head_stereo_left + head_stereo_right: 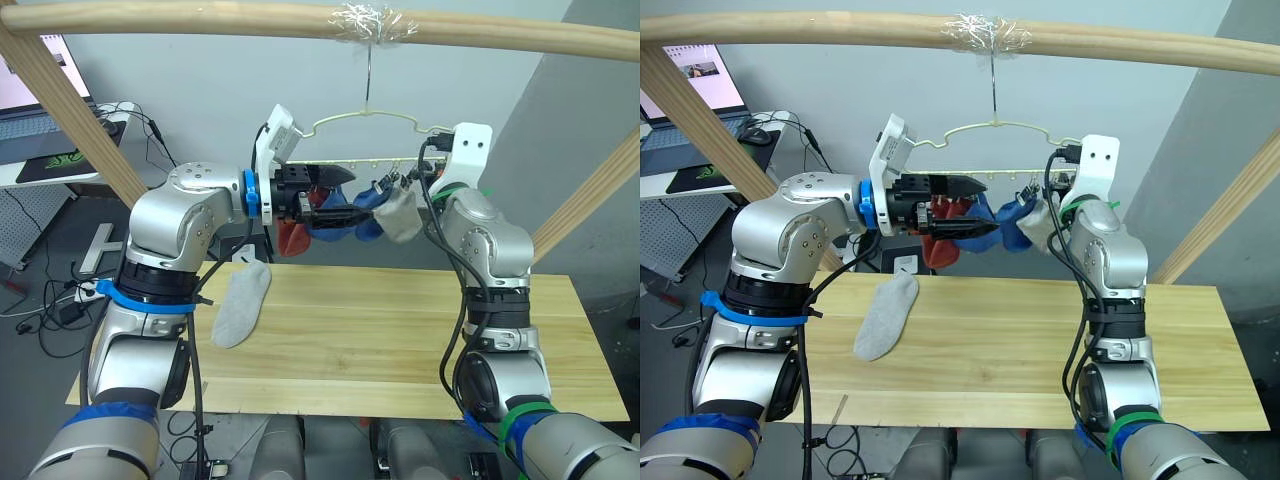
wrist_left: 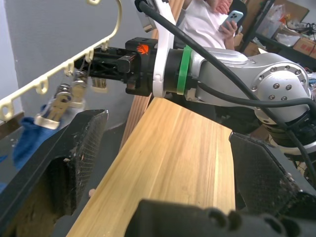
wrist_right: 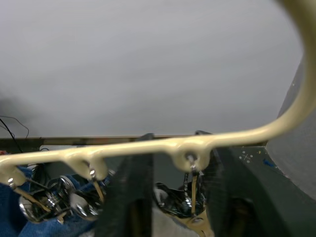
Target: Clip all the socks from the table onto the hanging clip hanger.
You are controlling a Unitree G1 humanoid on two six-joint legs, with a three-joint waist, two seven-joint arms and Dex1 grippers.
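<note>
The pale yellow-green clip hanger (image 1: 366, 124) hangs by its hook from the wooden pole (image 1: 200, 18). Clipped along its row are rust red socks (image 1: 291, 238), two blue socks (image 1: 372, 208) and a light grey sock (image 1: 401, 216). Another light grey sock (image 1: 243, 302) lies flat on the table (image 1: 400, 330), at its left. My left gripper (image 1: 336, 196) is open and empty, held level just in front of the hanging red and blue socks. My right gripper (image 3: 173, 197) is up at the hanger's right end, nearly closed, its fingers (image 3: 129, 197) either side of a metal clip (image 3: 190, 170).
Slanted wooden posts (image 1: 70, 110) stand at both sides of the table. A white desk with a laptop (image 1: 25, 95) and cables is at the far left. A person holding a phone (image 2: 232, 17) is beyond the table in the left wrist view.
</note>
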